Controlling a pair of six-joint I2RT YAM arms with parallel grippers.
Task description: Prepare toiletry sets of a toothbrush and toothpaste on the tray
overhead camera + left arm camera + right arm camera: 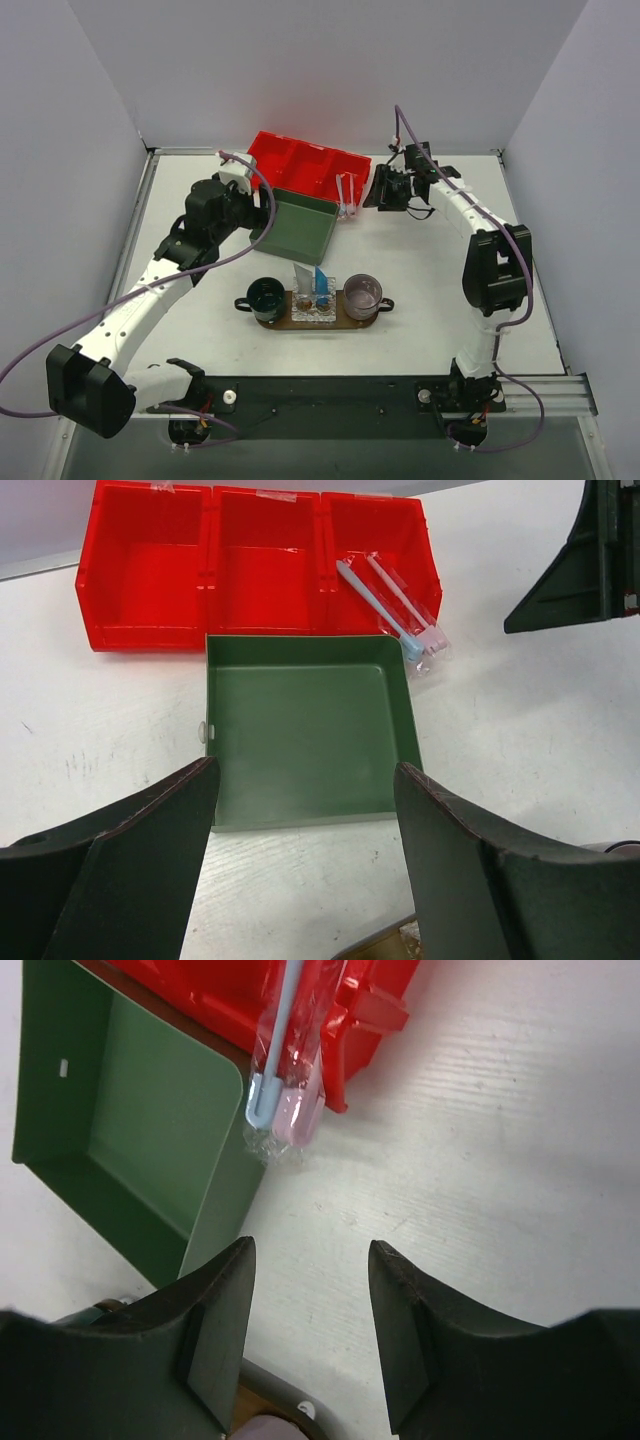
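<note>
We see a white counter (430, 260) between pale walls (330, 70); left pincer (305, 780) gapes wide by a green square box (300, 730), right pincer (310, 1250) stands half-spread, empty.

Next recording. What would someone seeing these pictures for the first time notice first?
The bright red divided bin at the far middle of the table catches the eye first, the green box right in front of it. Two wrapped toothbrushes lean out over the bin's right end, the open right hand close by. Nearer the arms, the brown tray carries a dark mug and a mauve-brown mug, with a white tube and a blue tube standing between.
</note>
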